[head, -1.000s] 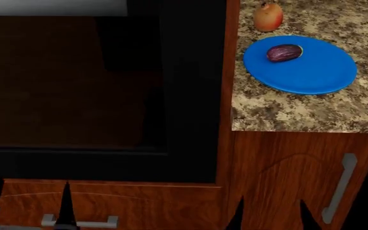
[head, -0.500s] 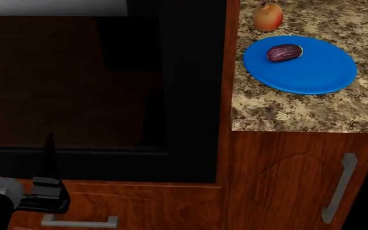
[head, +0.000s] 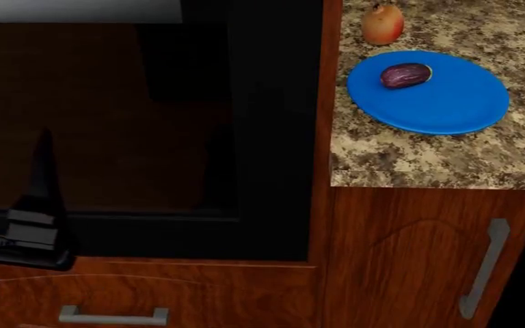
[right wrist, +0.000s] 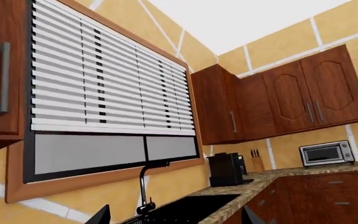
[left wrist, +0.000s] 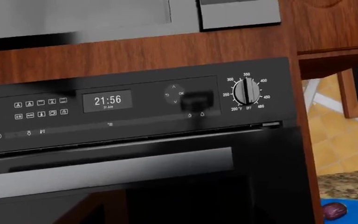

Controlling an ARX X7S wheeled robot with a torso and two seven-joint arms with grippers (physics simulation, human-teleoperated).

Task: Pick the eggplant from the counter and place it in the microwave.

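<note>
Low at the head view's left edge, the left arm's black end effector [head: 39, 198] had risen since half a second before, its one visible pointed finger [head: 43, 164] now standing against the dark glass oven door [head: 135, 116]; whether it was open or closed could not be told. Of the right end effector [right wrist: 173, 215] only two dark fingertips showed in its own wrist view, apart with nothing between them. Unmoved, the small glossy dark-purple eggplant [head: 405, 74] lay on its side on the round blue plate [head: 445, 102], which sat on the speckled brown-and-tan stone worktop [head: 426, 160] with a red-yellow rounded fruit [head: 383, 24] just behind it. Reddish wooden cabinet fronts [head: 409, 253] stood beneath, and the oven's black control panel [left wrist: 135, 109] read 21:56.
</note>
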